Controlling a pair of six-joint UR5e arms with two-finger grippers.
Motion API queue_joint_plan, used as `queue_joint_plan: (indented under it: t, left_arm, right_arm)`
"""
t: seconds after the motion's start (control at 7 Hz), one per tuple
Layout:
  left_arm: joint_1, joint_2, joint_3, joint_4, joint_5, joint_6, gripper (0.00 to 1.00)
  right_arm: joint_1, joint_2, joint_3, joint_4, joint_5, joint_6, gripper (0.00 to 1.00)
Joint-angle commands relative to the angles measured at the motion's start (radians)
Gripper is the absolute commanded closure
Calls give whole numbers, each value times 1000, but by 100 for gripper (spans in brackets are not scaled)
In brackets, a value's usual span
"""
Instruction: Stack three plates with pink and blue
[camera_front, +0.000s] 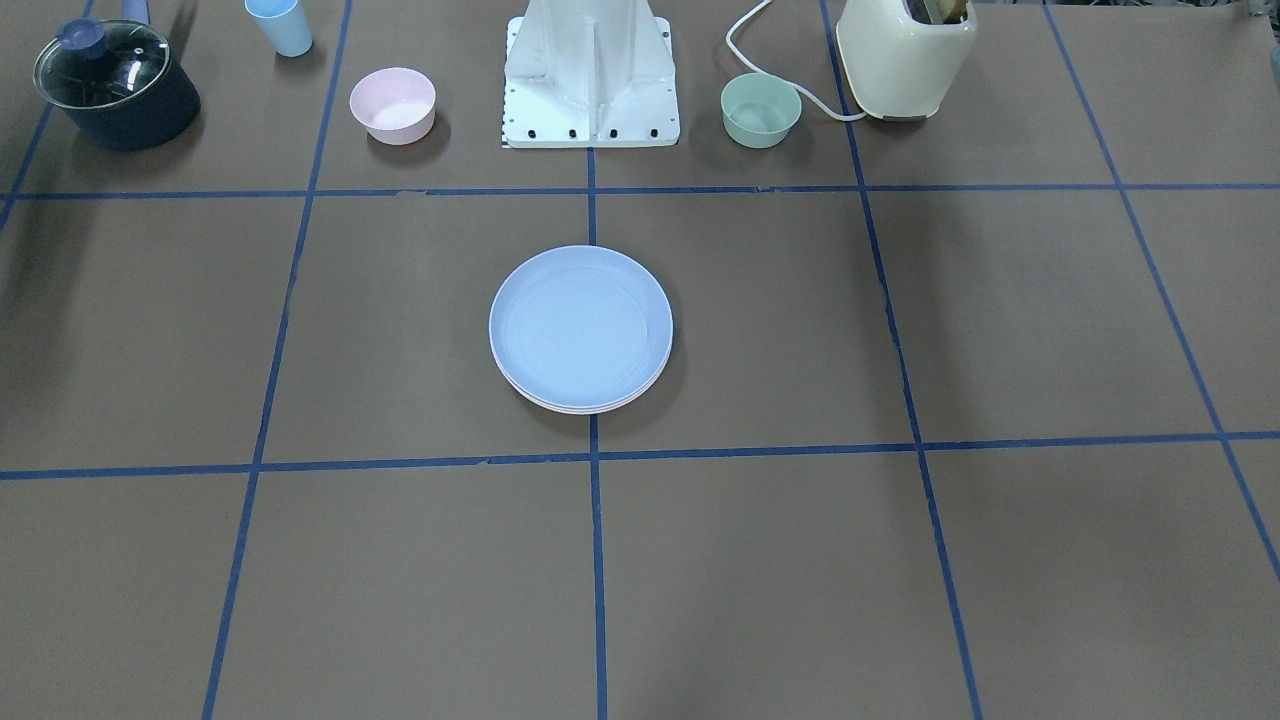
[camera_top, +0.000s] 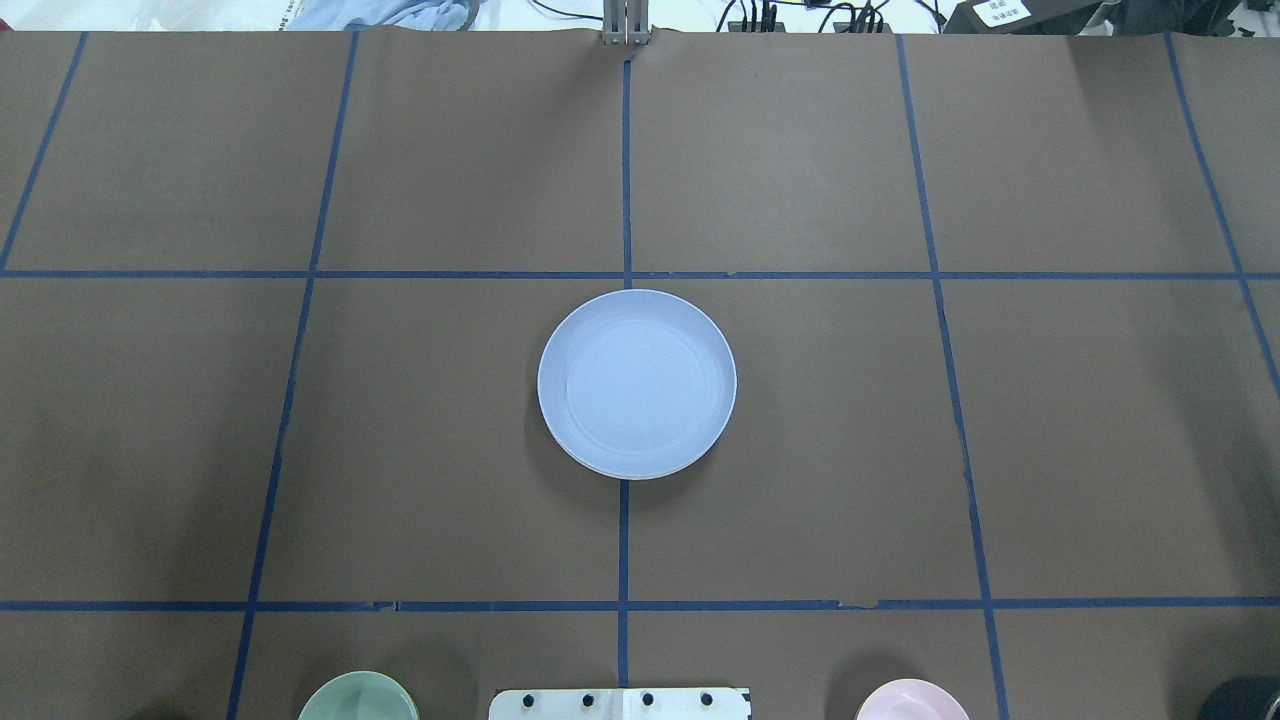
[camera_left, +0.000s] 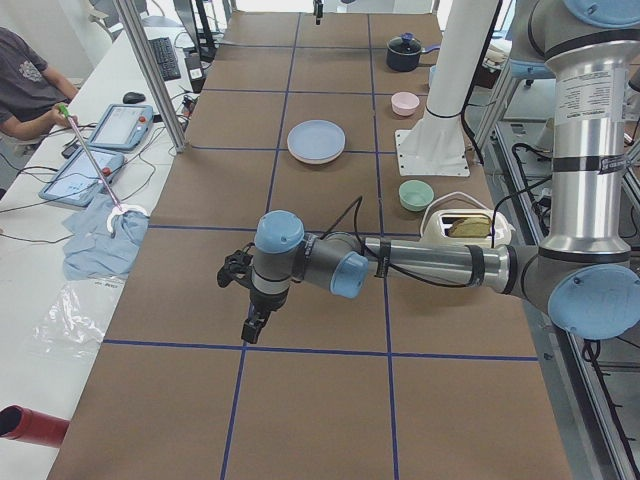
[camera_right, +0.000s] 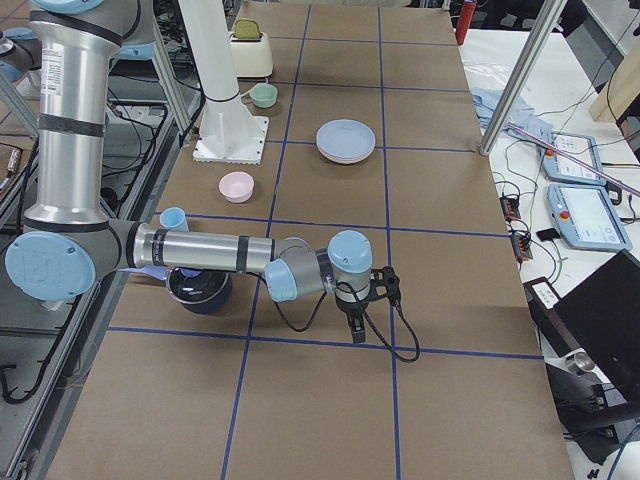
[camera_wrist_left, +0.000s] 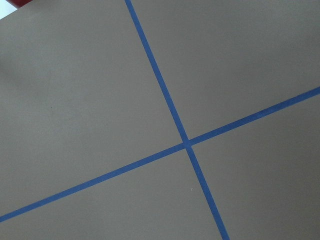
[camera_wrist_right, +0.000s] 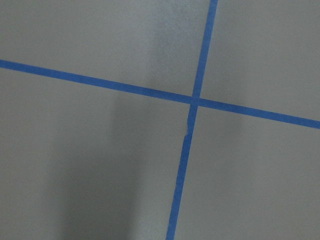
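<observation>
The light blue plate lies on top of a stack at the table's middle, also in the overhead view. A pale pinkish rim of a plate shows just under it. The cream-green plate cannot be made out. The stack also shows in the side views. My left gripper hangs over bare table far from the stack, near the table's left end. My right gripper hangs over bare table toward the right end. Both show only in the side views, so I cannot tell whether they are open or shut.
Along the robot's edge stand a small pink bowl, a mint-green bowl, a dark pot with a glass lid, a blue cup, a cream toaster and the white robot base. Both wrist views show only brown table and blue tape, save for a bit of a red object in the left one's top left corner.
</observation>
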Motion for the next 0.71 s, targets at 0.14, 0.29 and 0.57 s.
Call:
queue_joint_plan:
  t: [0.14, 0.29, 0.57]
  left_arm:
    - [0, 16, 15, 68, -9, 10, 0]
    - [-2, 19, 37, 66, -49, 12, 0]
    - [-6, 21, 41, 75, -83, 13, 0]
  right_arm:
    - [83, -15, 131, -270, 40, -24, 0]
    - [103, -30, 123, -270, 95, -24, 0]
    - [162, -47, 129, -269, 124, -22, 0]
